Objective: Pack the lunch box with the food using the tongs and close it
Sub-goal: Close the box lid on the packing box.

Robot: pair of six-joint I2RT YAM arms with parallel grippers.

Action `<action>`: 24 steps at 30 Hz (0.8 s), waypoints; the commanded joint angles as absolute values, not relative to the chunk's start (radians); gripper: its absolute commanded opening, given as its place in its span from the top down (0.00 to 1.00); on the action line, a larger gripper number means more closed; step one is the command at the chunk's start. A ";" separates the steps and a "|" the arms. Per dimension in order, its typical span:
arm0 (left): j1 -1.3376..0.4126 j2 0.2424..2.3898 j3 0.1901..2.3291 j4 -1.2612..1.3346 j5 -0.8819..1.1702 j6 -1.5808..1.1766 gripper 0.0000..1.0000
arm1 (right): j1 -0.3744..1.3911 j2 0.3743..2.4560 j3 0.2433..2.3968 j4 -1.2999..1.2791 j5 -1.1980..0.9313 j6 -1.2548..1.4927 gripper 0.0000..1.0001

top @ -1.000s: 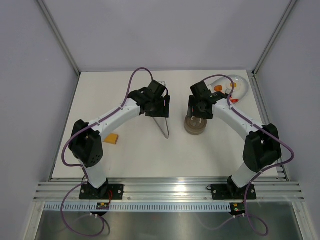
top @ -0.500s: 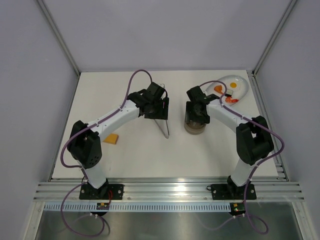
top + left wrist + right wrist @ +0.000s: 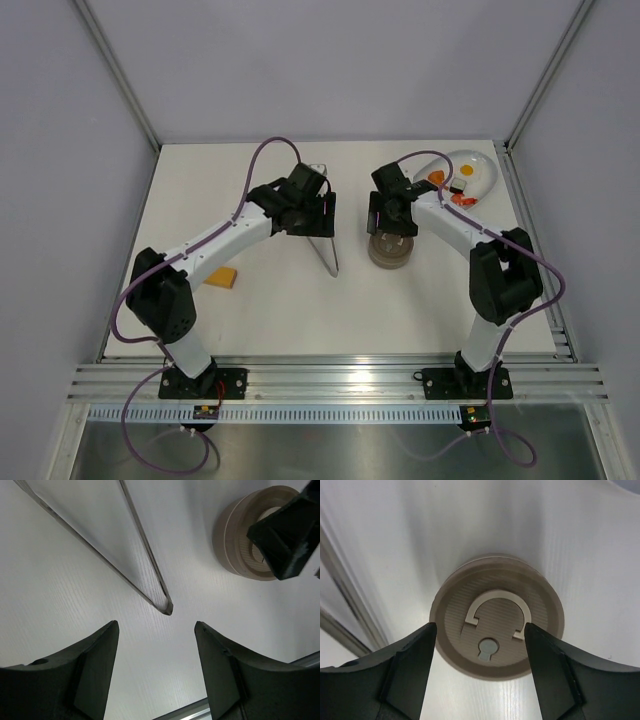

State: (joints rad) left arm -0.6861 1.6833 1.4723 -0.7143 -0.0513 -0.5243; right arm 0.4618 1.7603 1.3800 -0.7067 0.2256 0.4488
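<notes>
Right gripper hangs spread over the lid, apparently to lift it; left gripper, likewise spread and empty, faces the tongs.

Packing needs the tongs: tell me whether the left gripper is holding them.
No: the tongs lie on the table ahead of the left gripper, whose open jaws grip nothing.
</notes>
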 commanded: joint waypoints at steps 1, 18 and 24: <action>-0.681 1.641 1.450 -0.678 -0.041 -0.525 0.34 | 0.456 1.836 1.355 -0.675 0.227 0.462 0.21; -0.681 1.599 1.439 -0.673 -0.047 -0.528 0.34 | 0.422 1.510 1.424 -0.792 0.350 0.462 0.09; -0.683 1.482 1.359 -0.617 -0.074 -0.489 0.34 | 0.373 1.306 1.293 -0.784 0.467 0.515 0.01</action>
State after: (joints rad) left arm -0.6861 1.5841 1.3956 -0.6964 -0.0505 -0.5190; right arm 0.3843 1.3945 1.3506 -0.7601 0.3477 0.4686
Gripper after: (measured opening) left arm 0.661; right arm 0.987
